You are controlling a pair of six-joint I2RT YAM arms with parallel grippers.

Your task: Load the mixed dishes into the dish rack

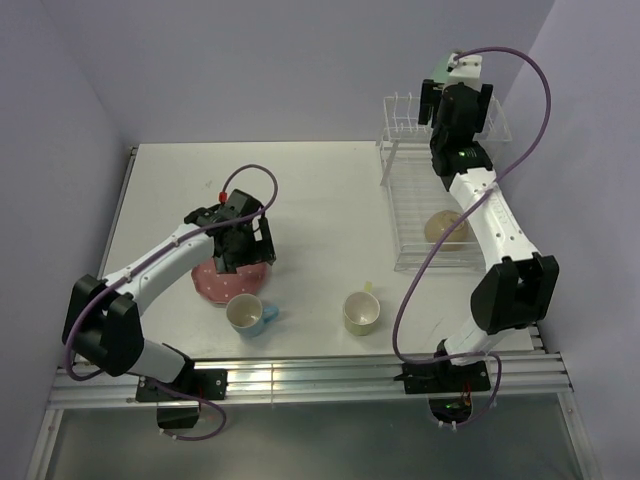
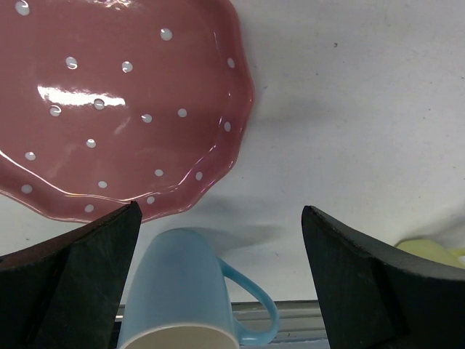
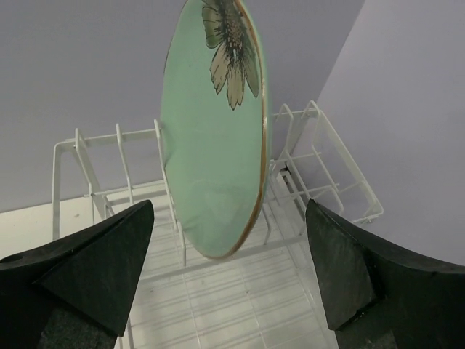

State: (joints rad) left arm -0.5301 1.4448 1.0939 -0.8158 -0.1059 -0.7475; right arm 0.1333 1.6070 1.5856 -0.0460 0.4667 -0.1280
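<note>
The mint-green flowered plate (image 3: 214, 138) stands on edge in the raised slotted holder of the white wire dish rack (image 3: 87, 160). My right gripper (image 3: 229, 211) is open, its jaws wide on either side of the plate and clear of it. In the top view the right gripper (image 1: 458, 85) is above the far end of the rack (image 1: 400, 215), and the cream bowl (image 1: 447, 228) lies in the lower basket. My left gripper (image 2: 220, 218) is open and empty, low over the pink dotted plate (image 2: 123, 102) and the blue mug (image 2: 182, 291). The pale yellow-green mug (image 1: 362, 312) stands on the table.
The blue mug (image 1: 248, 315) stands just in front of the pink plate (image 1: 215, 285), near the table's front rail (image 1: 300, 375). The left arm reaches over the plate. Purple walls close in the table at the back and both sides.
</note>
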